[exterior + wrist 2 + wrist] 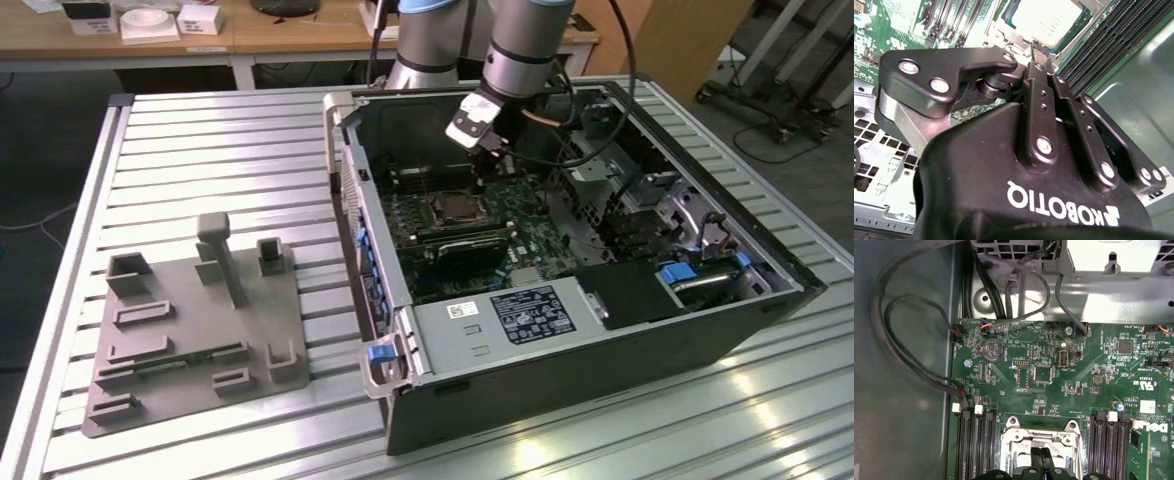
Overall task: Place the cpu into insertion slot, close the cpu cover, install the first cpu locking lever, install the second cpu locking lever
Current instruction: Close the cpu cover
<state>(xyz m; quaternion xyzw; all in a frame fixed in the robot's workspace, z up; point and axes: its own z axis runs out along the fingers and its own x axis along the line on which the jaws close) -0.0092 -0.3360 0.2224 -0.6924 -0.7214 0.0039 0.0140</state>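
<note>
We see one open computer case (561, 370) holding one motherboard (1054, 375), and our claw (1034, 57) inside it, fingers pressed together. Just beyond its tips lies the one cpu (1046, 20), seated in the insertion slot (437, 210) beneath the lowered cpu cover (1019, 440).

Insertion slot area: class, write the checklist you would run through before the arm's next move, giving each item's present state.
1. cpu seated in the insertion slot: ok, its silvery face lies flat there.
2. cpu cover flat around the chip: cannot tell.
3. gripper shut, tips at the socket's edge: ok.
4. locking levers latched: cannot tell.
5. black cables clear of the socket: ok, they run beside the board.
</note>
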